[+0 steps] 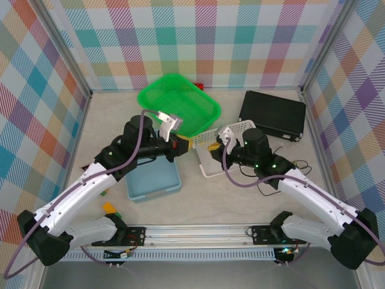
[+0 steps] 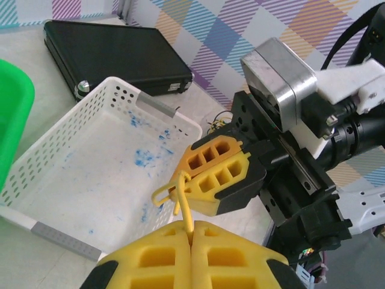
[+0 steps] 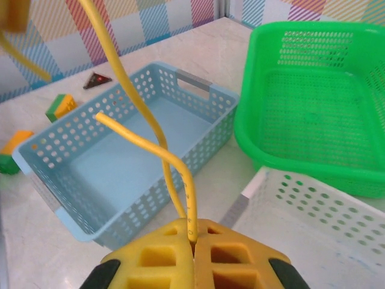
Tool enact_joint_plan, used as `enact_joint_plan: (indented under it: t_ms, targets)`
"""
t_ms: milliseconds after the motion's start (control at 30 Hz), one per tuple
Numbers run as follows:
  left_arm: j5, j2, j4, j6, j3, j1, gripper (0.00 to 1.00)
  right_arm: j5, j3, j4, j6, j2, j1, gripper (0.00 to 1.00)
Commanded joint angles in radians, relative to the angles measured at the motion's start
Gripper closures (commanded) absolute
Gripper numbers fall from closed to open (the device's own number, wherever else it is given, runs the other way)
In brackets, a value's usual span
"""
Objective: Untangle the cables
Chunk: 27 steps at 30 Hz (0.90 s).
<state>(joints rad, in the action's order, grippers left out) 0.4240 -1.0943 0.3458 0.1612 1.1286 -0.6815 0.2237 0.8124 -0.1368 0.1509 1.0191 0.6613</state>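
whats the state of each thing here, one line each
yellow cable, pinched by both grippers
left gripper, shut on yellow cable
right gripper, shut on yellow cable
blue basket, empty
green basket, empty
white basket, empty, blue smudges
black case, closed

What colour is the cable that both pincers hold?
Yellow. The cable shows best in the right wrist view.

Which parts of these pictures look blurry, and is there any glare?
Top view: even light, faint shadows, a bright glint on the left wrist's metal block. Left wrist view: the left hand is soft up close, the black case sharp. Right wrist view: the right hand is slightly soft, the yellow cable and green basket crisp.
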Motion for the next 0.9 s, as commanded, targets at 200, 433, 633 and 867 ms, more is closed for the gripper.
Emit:
enact_joint_plan:
  t_ms: [200,433,633,867]
  targets:
    - [-0.160,0.031,0.193,-0.001,0.132,0.071,1.00,-0.146,-0.173,-0.137,0.289,-0.256,-0.008,1.00]
    - [-0.064,0.013,0.208,-0.033,0.017,0.160,1.00,-0.103,-0.206,0.095,0.080,-0.329,-0.050,1.00]
    - [-0.035,-0.044,0.203,-0.087,-0.034,0.165,1.00,-0.112,-0.088,0.227,-0.183,-0.156,-0.078,1.00]
    - [-0.042,-0.086,0.196,-0.119,-0.007,0.230,0.83,-0.207,0.312,-0.023,-0.356,0.279,-0.137,1.00]
